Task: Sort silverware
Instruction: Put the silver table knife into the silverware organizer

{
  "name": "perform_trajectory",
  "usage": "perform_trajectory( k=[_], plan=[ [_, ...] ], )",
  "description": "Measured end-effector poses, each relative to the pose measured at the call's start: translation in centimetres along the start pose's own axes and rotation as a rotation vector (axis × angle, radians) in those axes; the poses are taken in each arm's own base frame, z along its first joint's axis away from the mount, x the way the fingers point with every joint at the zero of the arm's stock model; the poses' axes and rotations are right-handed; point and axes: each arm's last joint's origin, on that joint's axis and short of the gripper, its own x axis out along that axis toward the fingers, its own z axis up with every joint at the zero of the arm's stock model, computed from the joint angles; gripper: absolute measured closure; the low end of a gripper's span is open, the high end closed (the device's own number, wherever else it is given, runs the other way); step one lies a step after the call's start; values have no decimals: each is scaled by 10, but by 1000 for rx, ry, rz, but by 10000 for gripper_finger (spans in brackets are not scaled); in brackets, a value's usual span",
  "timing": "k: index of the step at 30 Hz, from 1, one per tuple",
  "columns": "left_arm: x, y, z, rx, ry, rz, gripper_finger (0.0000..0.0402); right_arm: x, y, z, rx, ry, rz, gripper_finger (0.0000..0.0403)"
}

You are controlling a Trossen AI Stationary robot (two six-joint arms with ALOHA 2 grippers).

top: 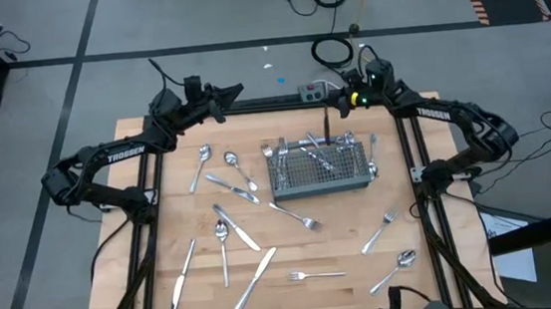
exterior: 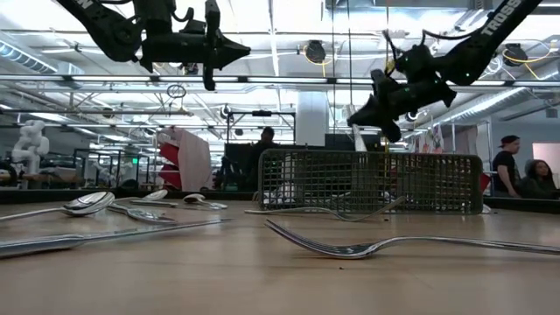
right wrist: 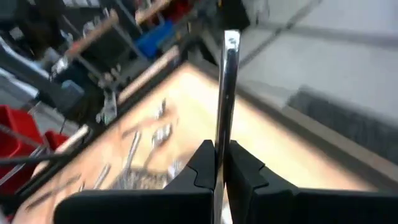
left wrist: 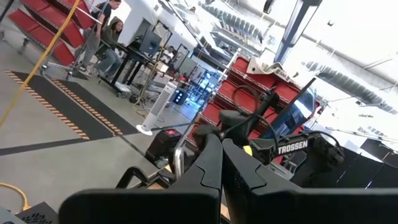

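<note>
Right claw (right wrist: 219,163) is clamped on a slim silver utensil (right wrist: 227,93), type indeterminate, raised above the far edge of the surface (top: 338,299) near the wire-mesh basket (top: 319,168). Left claw (left wrist: 221,155) is closed, empty, parked far-left. Remaining silverware (top: 224,234) lies scattered. Step: transport; next, lower into the correct basket compartment.

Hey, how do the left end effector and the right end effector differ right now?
The left end effector is shut on nothing; the right end effector is shut on a slim piece of silverware. The left end effector points level; the right end effector tilts down toward the table. Both hang raised near its far edge.
</note>
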Motion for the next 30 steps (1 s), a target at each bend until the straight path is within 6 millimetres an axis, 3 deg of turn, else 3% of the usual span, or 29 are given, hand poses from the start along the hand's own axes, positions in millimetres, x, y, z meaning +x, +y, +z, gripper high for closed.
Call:
perform_trajectory(
  k=[15, 24, 30],
  plan=[
    [0, 2, -2, -11, 16, 32, 394, 3, -2, -31, 121, 243, 49, 402],
    [0, 3, -3, -6, 8, 56, 394, 18, -9, -56, 268, 406, 108, 401],
    [0, 3, -2, -7, 6, 58, 394, 24, -14, -66, 306, 453, 92, 366]
  ],
)
